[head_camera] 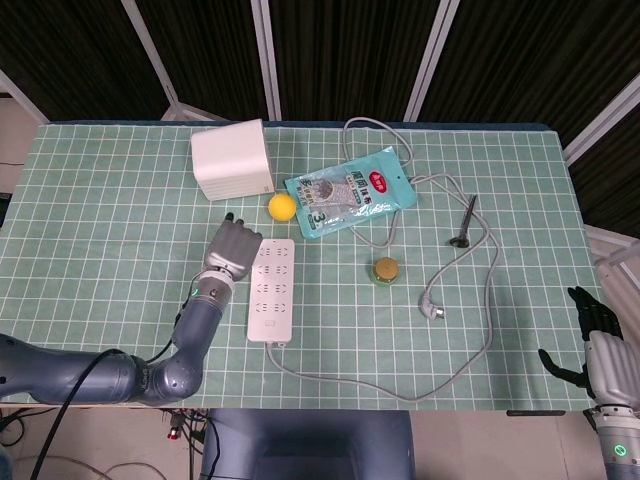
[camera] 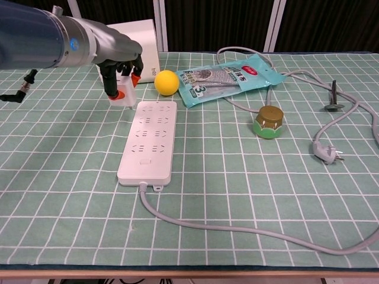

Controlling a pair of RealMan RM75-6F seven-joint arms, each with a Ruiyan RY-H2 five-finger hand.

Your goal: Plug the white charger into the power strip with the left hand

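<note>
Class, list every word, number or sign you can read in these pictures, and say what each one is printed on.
"3": on the blue packet, large white digit near its left end.
Red label on the same packet: characters too small to read.
Other print on the packet: blurred, unreadable.
Power strip, white box, small jar: no readable text.
</note>
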